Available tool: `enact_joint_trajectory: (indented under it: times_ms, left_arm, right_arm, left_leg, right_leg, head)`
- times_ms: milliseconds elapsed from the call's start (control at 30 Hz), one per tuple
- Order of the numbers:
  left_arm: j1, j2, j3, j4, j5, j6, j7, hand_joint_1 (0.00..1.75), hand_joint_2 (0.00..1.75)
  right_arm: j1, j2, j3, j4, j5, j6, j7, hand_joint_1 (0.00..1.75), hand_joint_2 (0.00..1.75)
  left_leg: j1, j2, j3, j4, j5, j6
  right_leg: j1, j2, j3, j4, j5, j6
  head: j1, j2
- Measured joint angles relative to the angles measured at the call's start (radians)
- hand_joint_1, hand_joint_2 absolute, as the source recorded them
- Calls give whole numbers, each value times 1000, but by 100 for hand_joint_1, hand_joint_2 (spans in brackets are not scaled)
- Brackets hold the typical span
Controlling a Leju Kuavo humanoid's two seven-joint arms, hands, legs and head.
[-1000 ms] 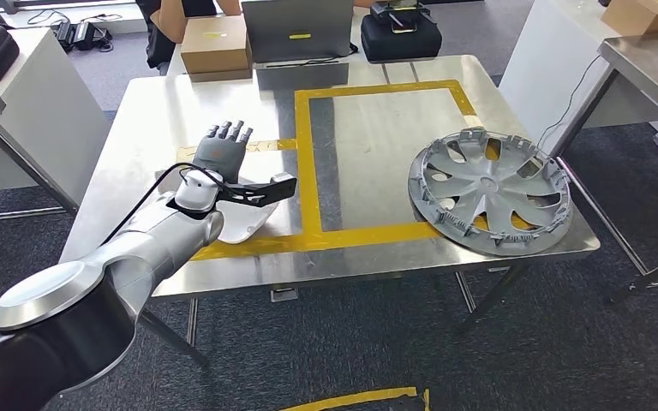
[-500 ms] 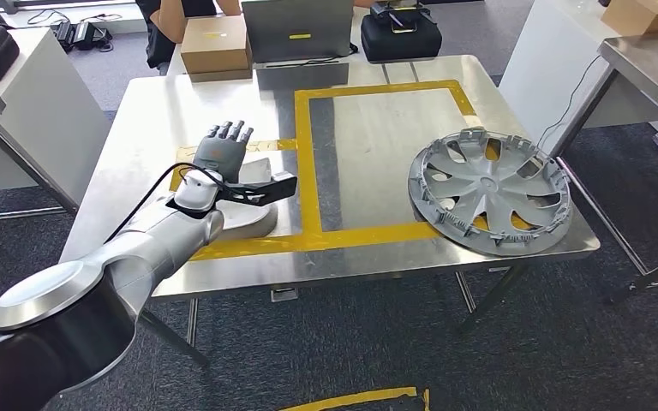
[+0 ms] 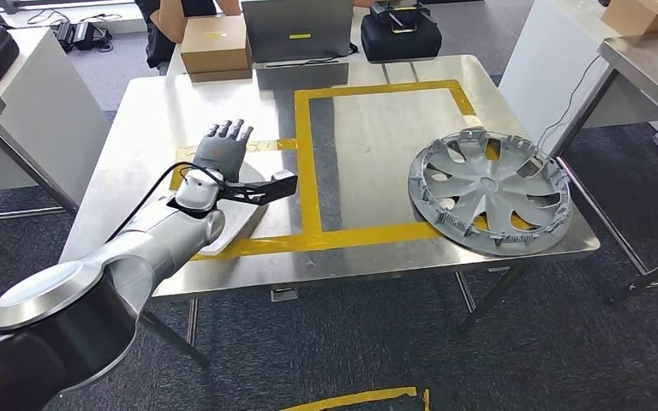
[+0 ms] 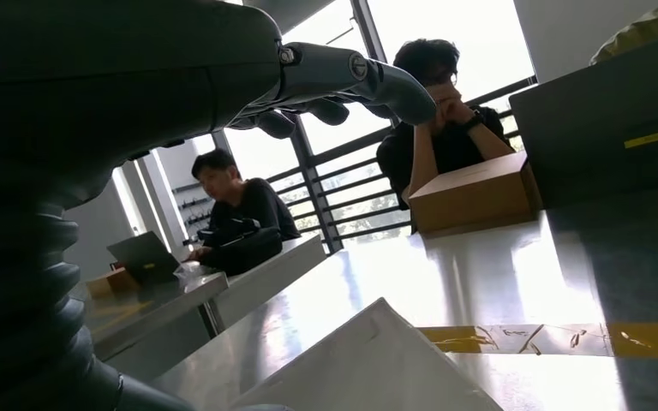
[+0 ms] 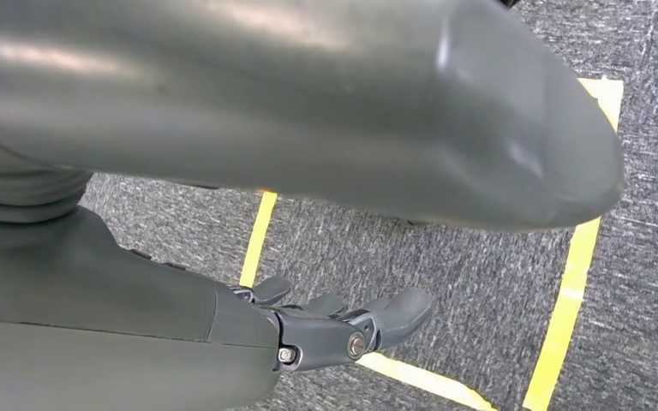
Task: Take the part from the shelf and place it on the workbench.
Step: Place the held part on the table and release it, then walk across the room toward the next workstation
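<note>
Left hand (image 3: 221, 147) hovers spread wide and holding nothing over the workbench (image 3: 377, 137), the white part (image 3: 238, 218) lying flat just under its wrist. Right hand (image 5: 343, 330) hangs over carpet, fingers loosely apart, looks empty I think.

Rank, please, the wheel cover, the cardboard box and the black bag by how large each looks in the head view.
1. Wheel cover, clearly largest.
2. Black bag and cardboard box look alike; both sit farther from the camera, so I would not rank them.

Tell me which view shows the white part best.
Head view: the white part lies on the workbench under the left hand, partly hidden by the wrist. The left wrist view catches one corner.
</note>
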Motion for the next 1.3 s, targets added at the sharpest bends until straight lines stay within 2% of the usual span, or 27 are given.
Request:
enact_joint_trajectory:
  times_ms: [133, 467, 600, 667, 733, 800, 833, 867, 900, 967, 1000, 1033, 1067, 1133, 1167, 1200, 1233, 1300]
  left_arm:
    - [0, 13, 2, 0, 0, 0, 4, 0, 0]
    - [0, 27, 17, 0, 1, 7, -3, 0, 0]
    - [0, 28, 26, -1, 7, 6, -10, 0, 0]
    - [-1, 27, 33, -3, 8, 4, -20, 0, 0]
    - [-2, 25, 39, -6, 8, 1, -23, 0, 0]
    - [-1, 25, 42, -6, 8, -3, -23, 0, 0]
    - [0, 24, 42, -6, 7, -5, -23, 0, 0]
    - [1, 24, 43, -6, 7, -7, -23, 0, 0]
    - [2, 24, 43, -6, 7, -9, -23, 0, 0]
    - [2, 23, 44, -7, 7, -12, -23, 0, 0]
    - [1, 22, 45, -7, 7, -12, -23, 0, 0]
    - [1, 21, 46, -8, 7, -13, -23, 0, 0]
    - [0, 20, 47, -8, 7, -13, -23, 0, 0]
    - [0, 20, 48, -8, 7, -15, -23, 0, 0]
    - [1, 21, 49, -8, 7, -15, -23, 0, 0]
    - [1, 22, 49, -8, 7, -16, -23, 0, 0]
    - [1, 22, 49, -8, 7, -17, -23, 0, 0]
    - [1, 21, 50, -8, 7, -18, -23, 0, 0]
  right_arm:
    - [0, 0, 0, 0, 0, 0, -1, 0, 0]
    - [0, 0, 0, 0, 1, 1, 0, 0, 0]
    - [0, 0, 0, 0, -2, 1, 0, 0, 0]
    - [-1, 0, 0, 0, -4, 0, -1, 0, 0]
    - [-1, -1, 0, 0, -6, -1, -2, 0, 0]
    - [-1, -1, 0, 0, -6, -1, -2, 0, 0]
    - [0, -2, 0, 0, -6, -1, -2, 0, 0]
    - [0, -3, 0, 0, -6, -1, -2, 0, 0]
    - [0, -4, 0, 0, -7, -2, -2, 0, 0]
    - [-1, -4, 0, 0, -6, -2, -2, 0, 0]
    - [-1, -4, 0, 0, -6, -2, -2, 0, 0]
    - [-1, -4, 0, 0, -6, -2, -2, 0, 0]
    - [-2, -5, 0, 0, -6, -2, -2, 0, 0]
    - [-3, -5, 0, 0, -7, -2, -2, 0, 0]
    - [-4, -5, 0, 0, -7, -2, -2, 0, 0]
    - [-4, -5, 0, 0, -7, -2, -1, 0, 0]
    - [-4, -5, 0, 0, -7, -2, -1, 0, 0]
    - [-4, -5, 0, 0, -7, -2, -1, 0, 0]
  left_leg:
    - [0, 0, 0, 0, 0, 0]
    - [0, 0, 0, 0, 0, 0]
    - [-5, 0, -1, 5, 0, 10]
    - [5, 4, 4, -11, 13, 15]
    - [15, 11, 6, -26, 25, 21]
    - [17, 16, 0, -27, 30, 21]
    - [19, 18, -5, -25, 32, 19]
    - [21, 19, -11, -22, 33, 16]
    - [24, 20, -16, -18, 35, 12]
    - [33, 19, -26, -7, 36, 2]
    - [35, 17, -33, -1, 37, -7]
    - [36, 15, -39, 4, 39, -16]
    - [35, 12, -46, 6, 44, -26]
    - [36, 6, -54, 3, 55, -44]
    - [37, 12, -59, 5, 53, -50]
    - [39, 23, -67, 20, 35, -53]
    - [39, 37, -80, 55, 2, -55]
    - [38, 57, -114, 175, -90, -55]
  right_leg:
    - [0, 0, 0, 0, 0, 0]
    - [0, 0, 0, 0, 0, 0]
    - [-6, 0, 2, -8, 6, 8]
    - [-2, 0, 0, -2, 0, 12]
    - [0, -2, -24, 56, -47, 17]
    - [-2, -5, -77, 180, -115, 23]
    - [-4, -6, -99, 234, -135, 27]
    - [-7, -7, -107, 260, -137, 30]
    - [-9, -8, -98, 248, -120, 33]
    - [-17, -8, -31, 131, -65, 42]
    - [-17, -2, 0, 75, -43, 42]
    - [-18, 3, 19, 36, -31, 39]
    - [-17, 8, 24, 20, -29, 31]
    - [-13, 9, 12, 21, -22, 8]
    - [-13, 5, 6, 20, -16, -3]
    - [-12, 1, -1, 17, -8, -14]
    - [-12, -3, -9, 15, 1, -23]
    - [-8, -10, -28, 15, 17, -33]
  head:
    - [0, 0]
    - [0, 0]
    - [-2, 0]
    - [-2, 0]
    - [0, 0]
    - [2, 0]
    - [2, 0]
    - [2, 0]
    - [2, 0]
    - [3, 0]
    - [4, 0]
    - [4, 0]
    - [4, 0]
    - [2, 0]
    - [1, 0]
    - [-1, 0]
    - [-4, 0]
    - [-10, 0]
